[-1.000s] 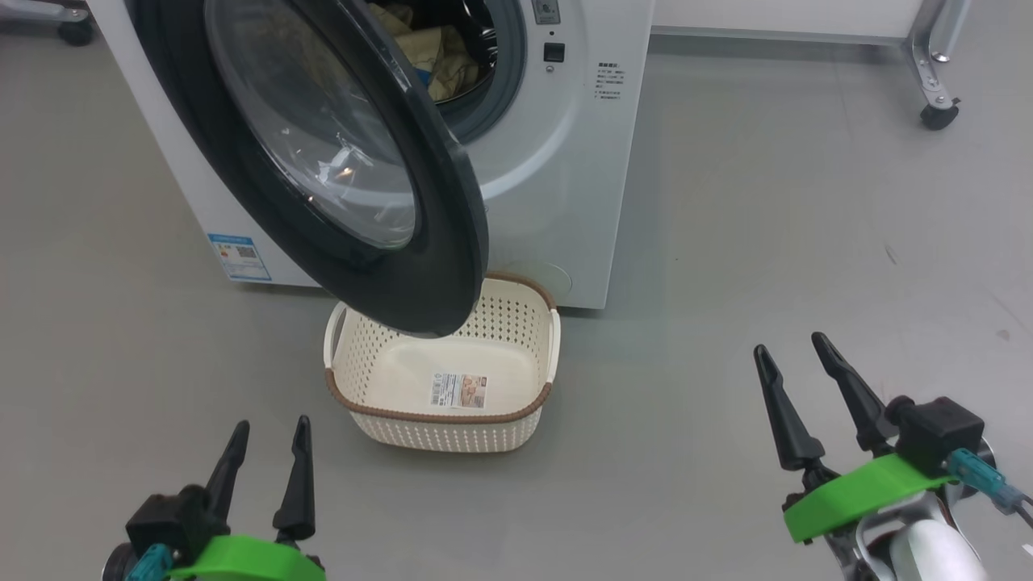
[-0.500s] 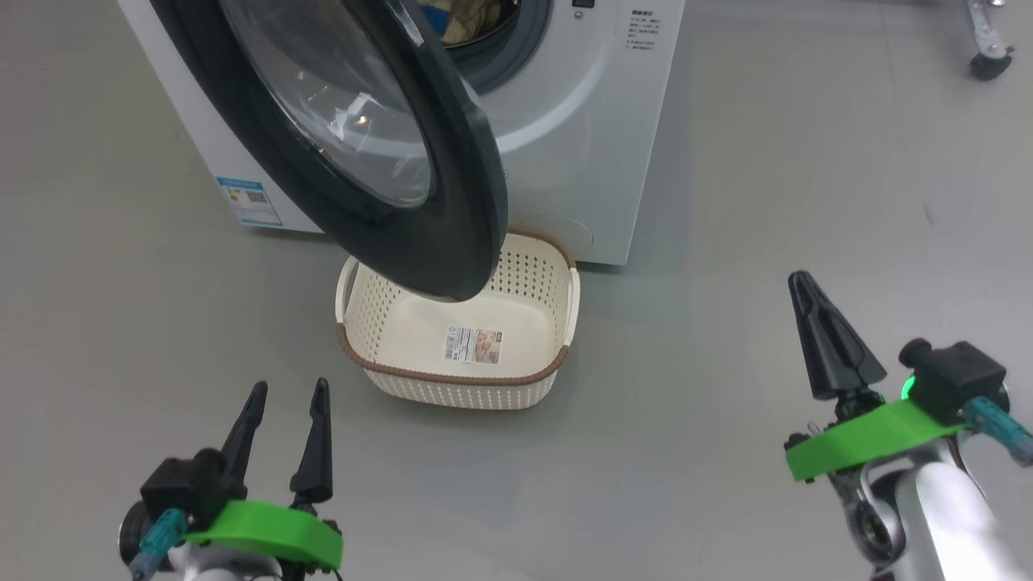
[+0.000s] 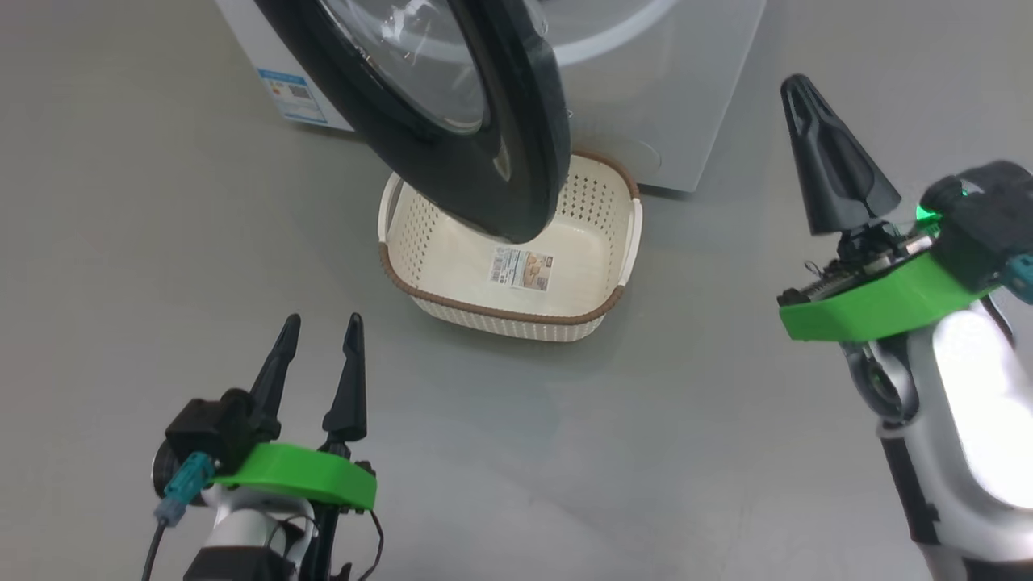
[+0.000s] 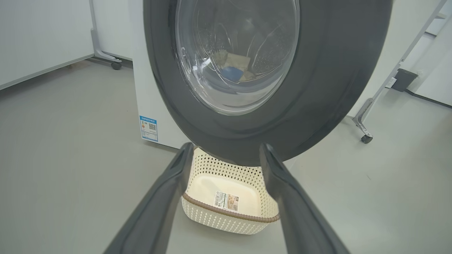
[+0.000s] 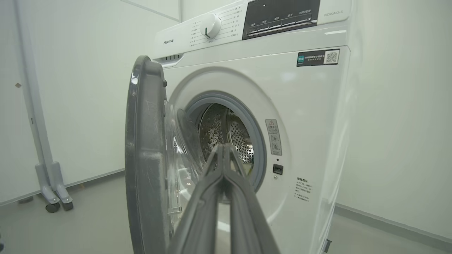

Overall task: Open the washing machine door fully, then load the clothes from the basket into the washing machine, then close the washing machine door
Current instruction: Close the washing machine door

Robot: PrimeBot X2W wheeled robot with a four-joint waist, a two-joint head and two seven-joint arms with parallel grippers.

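Head view: door (image 3: 516, 161) open, lower rim hanging over back of basket (image 3: 516, 311). Basket on floor (image 3: 161, 242) just before washing machine (image 3: 670, 105), label sticker (image 3: 523, 268) on its bottom. Left gripper (image 3: 323, 319) at lower left, fingers apart, holding nothing. Right gripper (image 3: 799, 85) at right, fingers pressed together, nothing between, apart from door.

Left wrist view: spread fingers frame basket; clothes (image 4: 235, 63) visible through door glass, lying in drum (image 4: 268, 53).

Right wrist view: closed fingers point toward drum opening; door edge-on at left, standing open.
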